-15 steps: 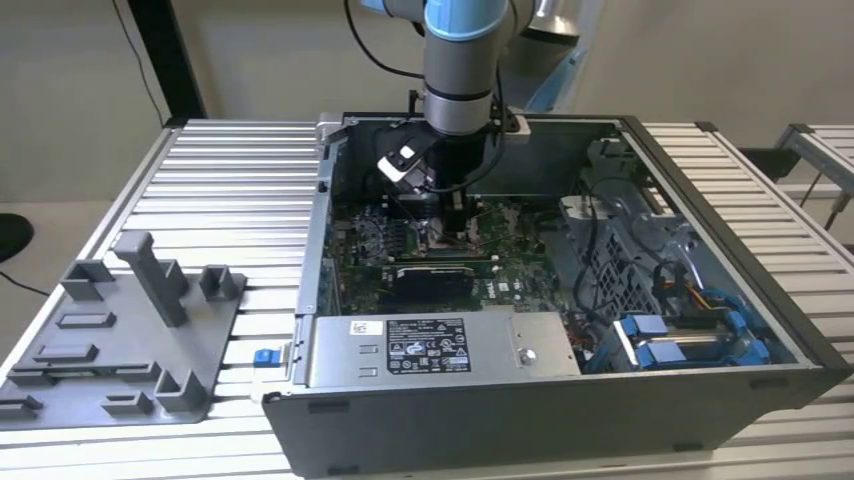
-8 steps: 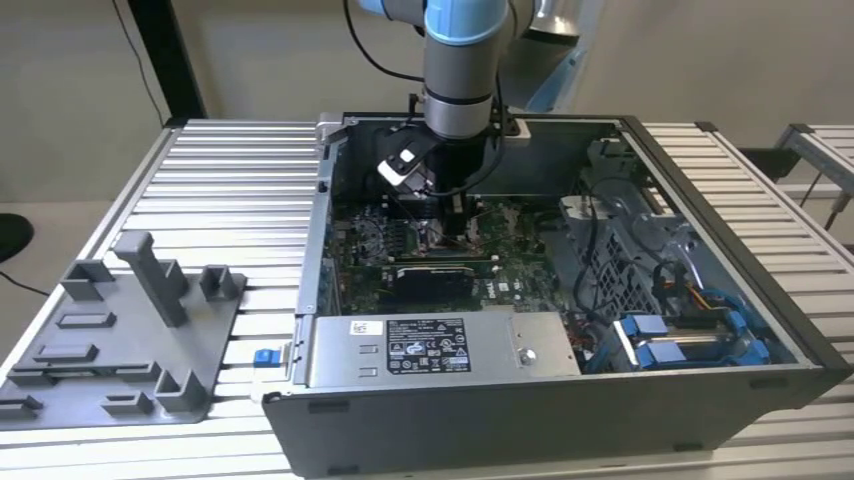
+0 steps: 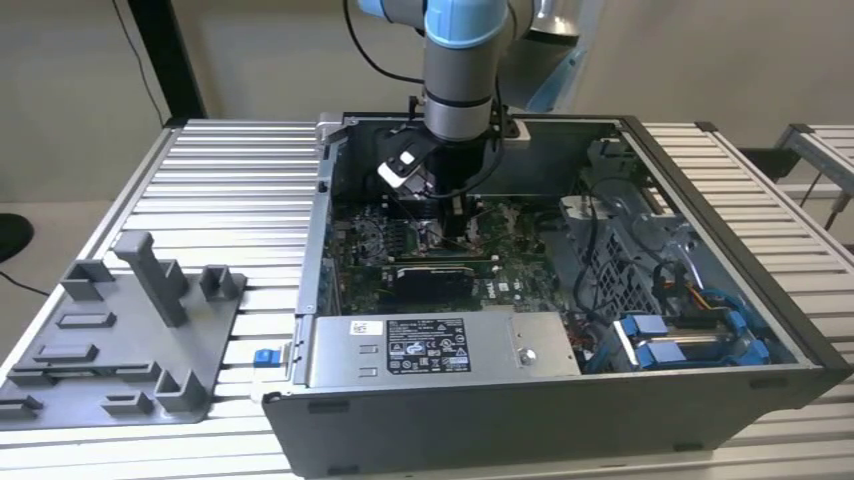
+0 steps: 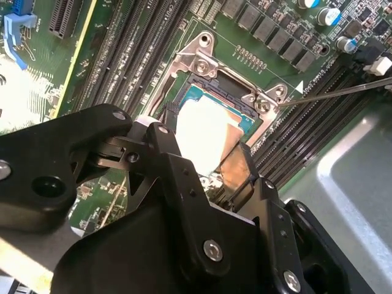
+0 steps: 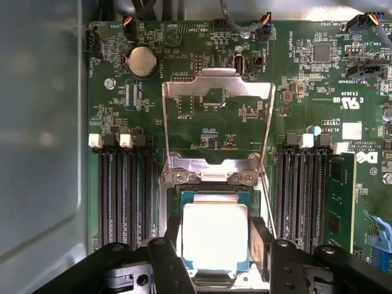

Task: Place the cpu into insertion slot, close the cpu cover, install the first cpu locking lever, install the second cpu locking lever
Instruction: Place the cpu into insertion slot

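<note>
The cpu (image 5: 214,236), a bright silver square with a green rim, lies in the insertion slot (image 5: 211,187) of the green motherboard, also seen as the cpu (image 4: 205,131) in the second wrist view. My gripper (image 5: 214,245) straddles it, with one black finger (image 5: 170,236) against each side, so it is shut on the cpu. The cpu cover (image 5: 217,116), a thin silver frame, is swung back and stands open behind the slot. A thin locking lever (image 4: 343,89) sticks out beside the slot. In the exterior view the gripper (image 3: 454,225) reaches deep into the grey computer case (image 3: 561,420).
Long black memory slots (image 5: 125,196) flank the socket on both sides. The case holds a power supply (image 3: 427,345) at the front and blue drive brackets (image 3: 667,345) on the exterior view's right. A grey fixture (image 3: 120,340) lies on the slatted table (image 3: 227,200) outside.
</note>
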Motion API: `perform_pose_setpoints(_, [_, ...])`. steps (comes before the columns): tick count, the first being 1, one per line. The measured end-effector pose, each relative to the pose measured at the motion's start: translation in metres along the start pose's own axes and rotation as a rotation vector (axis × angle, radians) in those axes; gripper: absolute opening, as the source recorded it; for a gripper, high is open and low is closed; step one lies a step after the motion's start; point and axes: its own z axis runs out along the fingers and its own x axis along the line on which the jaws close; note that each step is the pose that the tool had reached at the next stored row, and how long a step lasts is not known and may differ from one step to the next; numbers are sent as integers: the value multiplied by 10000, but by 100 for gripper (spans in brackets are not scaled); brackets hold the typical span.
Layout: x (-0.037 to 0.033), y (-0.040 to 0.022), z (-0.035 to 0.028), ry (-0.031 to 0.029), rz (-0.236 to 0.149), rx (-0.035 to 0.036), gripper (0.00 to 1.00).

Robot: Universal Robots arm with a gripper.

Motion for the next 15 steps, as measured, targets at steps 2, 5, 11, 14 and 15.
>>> perform_pose_setpoints(2, [0,0,5,3,0,-2,0])
perform_pose_setpoints(5, [0,0,16,3,1,-1,0])
perform_pose_setpoints(11, [-1,-4,43,1,0,-1,0])
perform_pose_setpoints(14, [-2,-5,58,-3,0,2,0])
perform_pose_setpoints(15, [-2,-6,62,-4,0,3,0])
